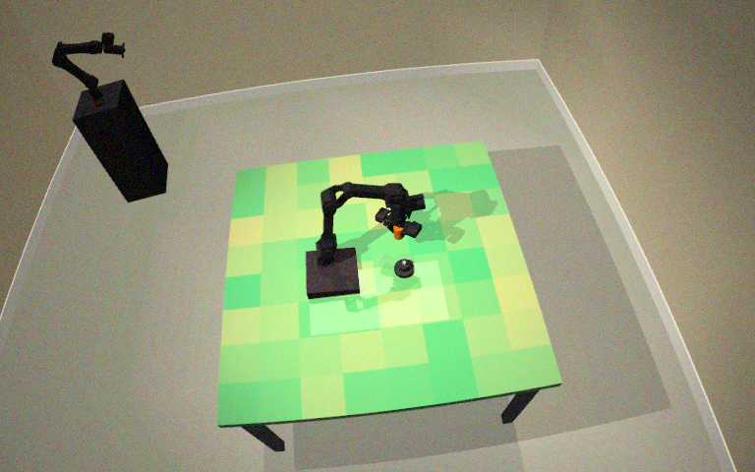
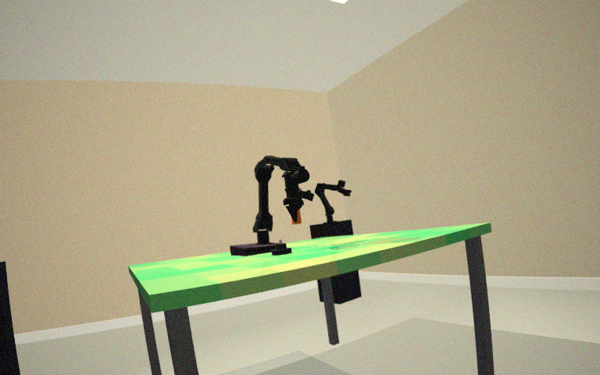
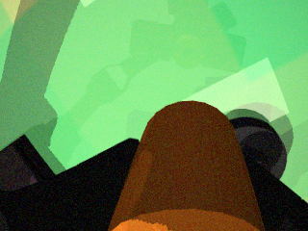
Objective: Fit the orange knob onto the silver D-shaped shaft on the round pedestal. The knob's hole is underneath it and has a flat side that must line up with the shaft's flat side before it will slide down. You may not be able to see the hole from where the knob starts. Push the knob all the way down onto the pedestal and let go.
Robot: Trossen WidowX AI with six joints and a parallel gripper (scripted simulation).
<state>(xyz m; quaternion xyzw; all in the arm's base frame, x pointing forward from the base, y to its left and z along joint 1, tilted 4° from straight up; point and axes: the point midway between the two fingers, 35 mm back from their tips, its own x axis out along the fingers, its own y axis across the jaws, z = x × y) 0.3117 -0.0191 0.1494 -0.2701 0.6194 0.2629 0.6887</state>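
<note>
The orange knob (image 1: 398, 234) (image 2: 298, 216) (image 3: 189, 159) is in the air between the fingers of my gripper (image 1: 397, 228) (image 2: 295, 218) (image 3: 189, 158), which is shut on it. It looks roughly upright, with its underside hidden in all views. The round dark pedestal (image 1: 404, 270) (image 2: 281, 251) (image 3: 275, 144) stands on the table, lower than the knob and off to one side of it. In the wrist view it is at the right, partly covered by the knob and a finger. The silver shaft (image 1: 404, 262) (image 2: 280, 241) stands up from it; its flat side cannot be made out.
My arm's dark base block (image 1: 332, 273) (image 2: 248, 249) is on the table (image 1: 383, 383) (image 2: 185, 294), near the pedestal. A pale rectangle (image 1: 345, 320) lies around the pedestal's area. A second arm stands on a tall black block (image 1: 125, 145) (image 2: 331, 229) away from the table.
</note>
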